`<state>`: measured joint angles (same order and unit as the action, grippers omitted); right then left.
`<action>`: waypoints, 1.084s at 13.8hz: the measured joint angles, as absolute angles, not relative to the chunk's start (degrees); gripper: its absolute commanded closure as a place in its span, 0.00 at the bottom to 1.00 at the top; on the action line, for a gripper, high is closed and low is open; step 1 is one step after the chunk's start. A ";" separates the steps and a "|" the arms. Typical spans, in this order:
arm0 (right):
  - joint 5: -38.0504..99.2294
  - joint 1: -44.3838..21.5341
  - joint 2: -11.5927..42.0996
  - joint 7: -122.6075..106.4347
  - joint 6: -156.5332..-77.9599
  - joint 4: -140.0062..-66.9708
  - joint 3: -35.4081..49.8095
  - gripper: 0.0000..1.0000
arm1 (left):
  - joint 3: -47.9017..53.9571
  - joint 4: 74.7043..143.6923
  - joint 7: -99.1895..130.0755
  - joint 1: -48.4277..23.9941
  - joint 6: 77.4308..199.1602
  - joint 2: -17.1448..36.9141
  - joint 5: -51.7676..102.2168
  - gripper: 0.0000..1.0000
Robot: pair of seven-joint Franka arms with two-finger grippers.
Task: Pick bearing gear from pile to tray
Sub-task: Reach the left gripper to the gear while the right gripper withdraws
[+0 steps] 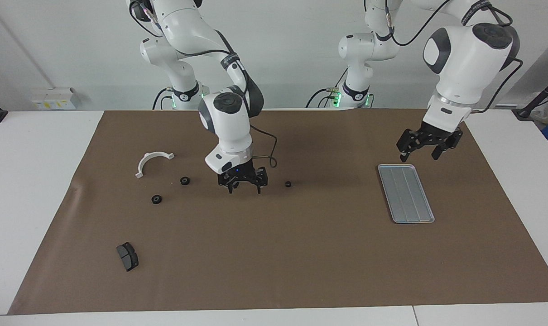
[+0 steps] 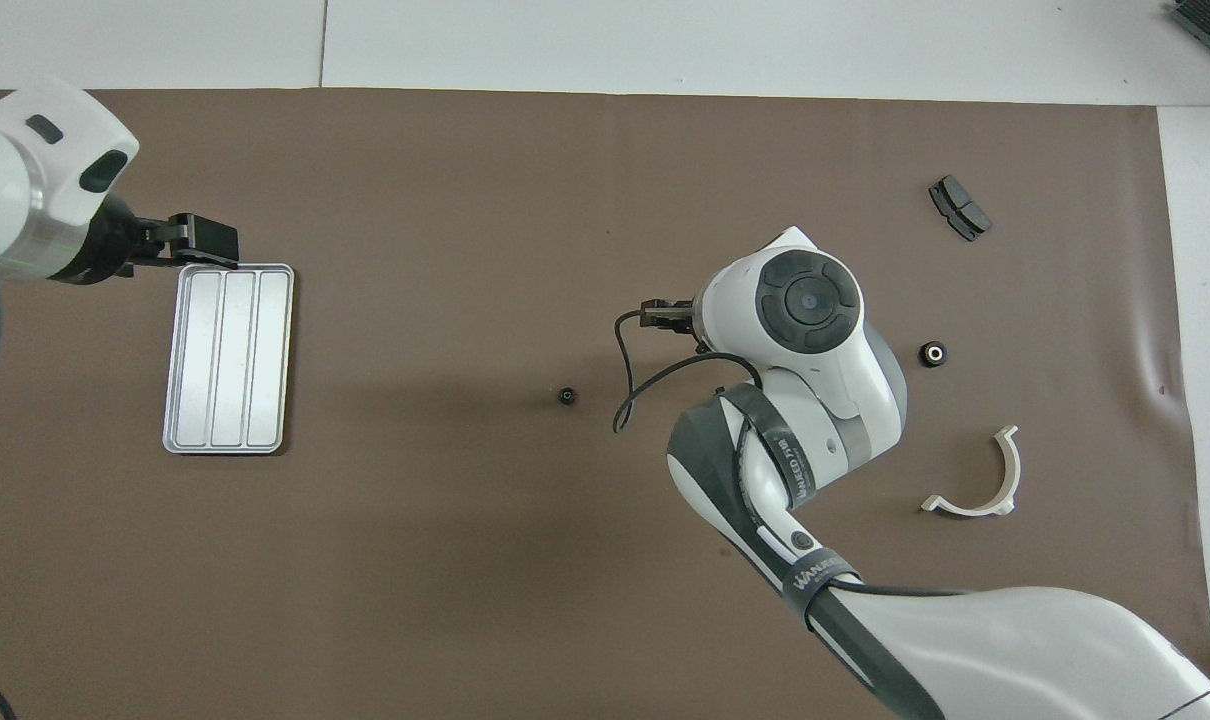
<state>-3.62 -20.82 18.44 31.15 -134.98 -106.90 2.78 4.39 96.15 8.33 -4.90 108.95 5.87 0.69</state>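
Note:
One small black bearing gear (image 1: 288,184) (image 2: 566,396) lies alone mid-mat, between the pile and the tray (image 1: 405,194) (image 2: 228,358). My right gripper (image 1: 244,188) hangs open and empty well above the mat, beside that gear on the pile's side. In the overhead view its own wrist hides part of it. Two more gears (image 1: 185,180) (image 1: 156,199) lie in the pile; the overhead view shows only one of them (image 2: 932,353). My left gripper (image 1: 420,155) (image 2: 205,240) is open and empty, raised over the tray's end farthest from the robots.
A white half-ring bracket (image 1: 152,162) (image 2: 975,480) lies by the gears toward the right arm's end. A dark grey curved pad (image 1: 127,256) (image 2: 959,207) lies farther from the robots. A brown mat (image 1: 274,262) covers the table.

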 measured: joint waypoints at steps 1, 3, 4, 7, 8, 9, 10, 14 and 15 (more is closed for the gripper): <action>-3.64 -19.28 17.84 29.52 -134.98 -107.74 2.74 0.00 | 4.42 96.41 9.70 -6.47 110.43 7.17 1.35 0.00; -3.67 -15.64 16.40 24.38 -134.98 -109.86 2.70 0.00 | 4.49 97.03 13.92 -9.97 114.18 10.10 1.56 0.00; -3.66 -13.75 15.82 21.57 -134.98 -110.92 2.70 0.00 | 4.53 97.96 15.80 -11.66 116.24 11.07 1.58 0.00; -3.66 -9.46 14.97 14.52 -134.98 -113.21 2.69 0.00 | 4.57 101.50 23.44 -17.84 121.83 13.52 1.63 0.00; -3.66 -8.33 14.82 12.26 -134.98 -113.80 2.70 0.00 | 4.57 101.98 26.33 -20.15 123.31 15.01 1.63 0.00; -3.65 -7.22 14.61 10.40 -134.97 -114.73 2.69 0.00 | 4.55 102.12 28.79 -22.36 124.52 16.78 1.63 0.00; -3.63 -6.49 14.28 9.37 -134.96 -115.94 2.69 0.00 | 4.53 102.13 30.74 -24.24 125.57 18.39 1.52 0.00; -3.63 -6.15 11.82 8.96 -134.96 -122.20 3.01 0.00 | 4.44 102.12 37.22 -29.56 127.39 22.27 -0.57 0.00; -3.63 -6.16 11.21 8.96 -134.96 -123.48 3.09 0.00 | 4.45 102.14 37.85 -30.54 127.36 22.56 -0.66 0.00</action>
<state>-3.63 -6.16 11.21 8.96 -134.96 -123.48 3.09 4.45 102.14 37.85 -30.54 127.36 22.56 -0.66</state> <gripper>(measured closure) 0.000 0.000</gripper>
